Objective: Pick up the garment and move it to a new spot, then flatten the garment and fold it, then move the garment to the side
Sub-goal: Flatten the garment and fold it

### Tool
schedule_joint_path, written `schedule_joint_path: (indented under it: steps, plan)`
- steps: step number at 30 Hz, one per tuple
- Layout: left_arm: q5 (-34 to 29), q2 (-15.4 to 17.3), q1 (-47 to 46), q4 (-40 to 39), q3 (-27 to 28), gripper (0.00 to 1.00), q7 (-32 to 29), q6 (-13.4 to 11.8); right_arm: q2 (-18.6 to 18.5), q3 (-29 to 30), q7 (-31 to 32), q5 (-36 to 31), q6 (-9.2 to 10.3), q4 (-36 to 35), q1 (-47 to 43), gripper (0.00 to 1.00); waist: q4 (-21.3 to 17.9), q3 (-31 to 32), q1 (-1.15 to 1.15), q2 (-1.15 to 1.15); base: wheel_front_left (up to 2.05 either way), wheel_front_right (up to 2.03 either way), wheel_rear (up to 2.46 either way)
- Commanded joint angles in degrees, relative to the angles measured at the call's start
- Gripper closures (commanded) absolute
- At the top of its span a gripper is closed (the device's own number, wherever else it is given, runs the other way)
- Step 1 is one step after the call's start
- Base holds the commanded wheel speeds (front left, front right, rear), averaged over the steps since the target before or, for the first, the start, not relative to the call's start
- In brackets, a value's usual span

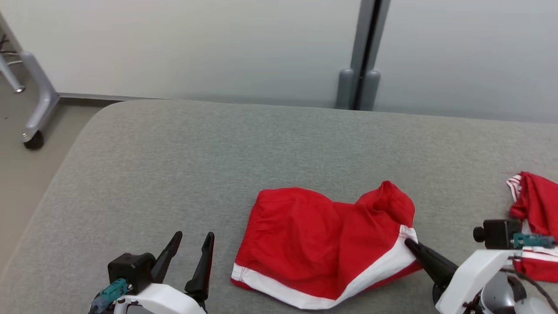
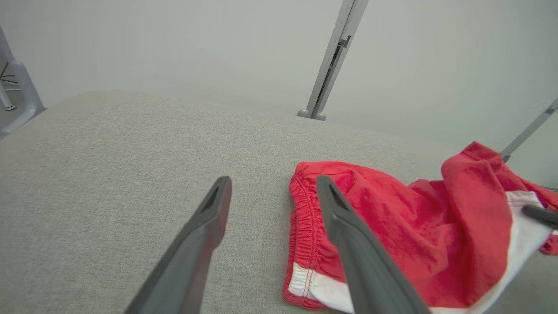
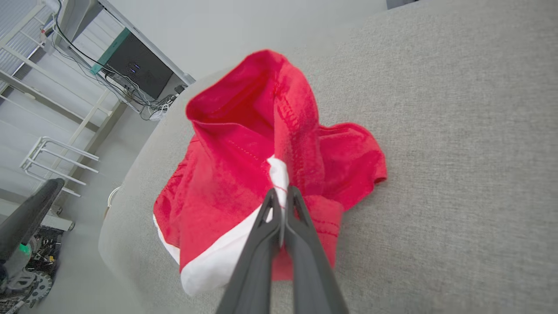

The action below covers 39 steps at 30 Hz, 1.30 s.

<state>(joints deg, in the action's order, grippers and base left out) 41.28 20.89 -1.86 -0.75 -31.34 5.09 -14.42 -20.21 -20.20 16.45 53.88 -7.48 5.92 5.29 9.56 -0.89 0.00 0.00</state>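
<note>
The left gripper (image 1: 195, 235) sits nearest, at lower left, fingers spread above the bare grey counter (image 1: 218, 152). Red shorts (image 1: 322, 244) with white trim lie rumpled near the counter's front edge, to the right of that gripper. The right gripper (image 1: 409, 242), pressed together, pinches their white hem. A second garment (image 1: 534, 205), also red, lies behind the right arm, apart from the shorts. A wheeled leg (image 1: 37, 117) stands on the floor, far left.

The right gripper (image 3: 283, 195), jaws closed, pinches the white trim of the red shorts (image 3: 226, 174), bunched on the counter (image 3: 457, 152).
</note>
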Motion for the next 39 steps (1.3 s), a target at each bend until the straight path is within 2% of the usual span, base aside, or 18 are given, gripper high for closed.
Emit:
schedule_joint_path:
  steps: [1,6,11,13,14,15,16,22,27,39]
  plan:
    - [-0.38,0.38,-0.27,-0.12,0.19,0.00,0.08,-0.30,0.14,0.38,0.09,-0.19,-0.04,-0.34,-0.78,1.00,-1.31,-0.44,0.00,0.00,0.00,0.00,0.00]
    - [-0.52,0.93,-1.05,-0.69,0.38,0.00,-0.22,-0.49,2.70,2.89,-0.10,-1.37,-0.04,-1.55,-4.60,0.99,-3.91,-1.18,0.00,0.00,0.00,0.00,0.00]
    - [-0.52,1.27,-1.19,-1.04,0.26,0.00,-0.68,-0.58,5.04,5.68,-0.24,-2.33,-0.04,-2.89,-7.95,0.83,-6.29,-2.13,0.00,0.00,0.00,0.00,0.00]
    - [-0.57,1.26,-1.32,-1.04,0.21,0.00,-0.75,-0.63,5.43,6.75,0.10,-3.04,-0.04,-2.92,-9.00,0.66,-7.14,-2.42,0.00,0.00,0.00,0.00,0.00]
    - [-0.62,1.27,-1.47,-1.06,0.18,0.00,-0.70,-0.67,5.67,7.11,0.29,-3.43,-0.04,-2.80,-9.43,0.51,-7.53,-2.56,0.00,0.00,0.00,0.00,0.00]
    - [-0.68,1.32,-1.66,-1.11,0.19,0.00,-0.75,-0.72,5.91,7.64,0.58,-3.86,-0.04,-2.55,-9.73,0.09,-7.88,-2.73,0.00,0.00,0.00,0.00,0.00]
    - [-0.72,1.38,-1.81,-1.12,0.18,0.00,-0.81,-0.72,6.08,8.21,0.83,-4.49,-0.04,-2.17,-10.03,0.00,-8.20,-2.82,0.00,0.00,0.00,0.00,0.00]
    - [-0.60,1.49,-2.14,-1.04,0.22,0.00,-0.92,-0.94,7.16,11.48,2.03,-8.13,-0.04,-2.03,-10.52,0.00,-9.49,-2.72,0.00,0.00,0.00,0.00,0.00]
    - [-0.75,1.78,-1.82,-1.40,0.74,0.00,-0.09,-1.27,7.28,15.33,1.58,-10.48,-0.04,-4.77,-10.43,0.00,-9.58,-1.56,0.00,0.00,0.00,0.00,0.00]
    - [-2.66,3.97,-0.96,-6.50,4.41,0.00,5.40,-2.97,8.82,19.20,-11.65,-17.24,-0.04,-15.11,-5.83,0.00,-9.12,1.21,0.00,0.00,0.00,0.00,0.00]
